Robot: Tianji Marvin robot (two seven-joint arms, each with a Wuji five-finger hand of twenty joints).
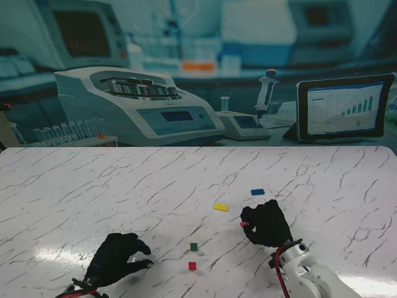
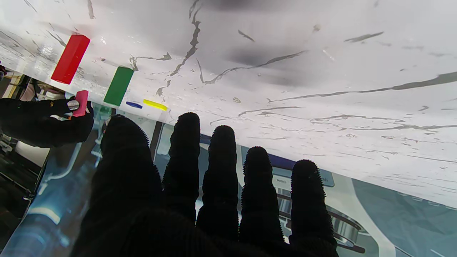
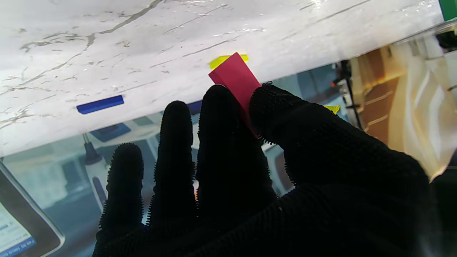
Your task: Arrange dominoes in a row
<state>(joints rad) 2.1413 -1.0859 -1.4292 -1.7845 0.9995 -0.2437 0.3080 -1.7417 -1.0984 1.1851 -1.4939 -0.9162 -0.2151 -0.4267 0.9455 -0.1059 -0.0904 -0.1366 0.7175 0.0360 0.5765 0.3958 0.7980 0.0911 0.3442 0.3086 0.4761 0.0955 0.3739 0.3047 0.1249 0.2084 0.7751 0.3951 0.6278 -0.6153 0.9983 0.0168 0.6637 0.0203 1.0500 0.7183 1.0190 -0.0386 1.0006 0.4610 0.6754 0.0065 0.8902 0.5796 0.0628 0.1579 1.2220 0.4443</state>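
My right hand (image 3: 271,171) pinches a pink domino (image 3: 237,80), its lower half hidden by my fingers (image 3: 219,117). My left hand (image 1: 115,259) rests empty, fingers spread.

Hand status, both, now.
Left hand: open, holding nothing, fingers spread.
Right hand: shut on the pink domino, pinched between thumb and fingers.

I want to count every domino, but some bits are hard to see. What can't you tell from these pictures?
- Pink plastic domino: the right robot hand pinches it, so its held end is hidden in every view.
- Green plastic domino: cut off by the right wrist picture's edge.
- Left robot hand: its palm side is hidden in the stand view.
- Blue domino and yellow domino: their undersides are hidden in every view.
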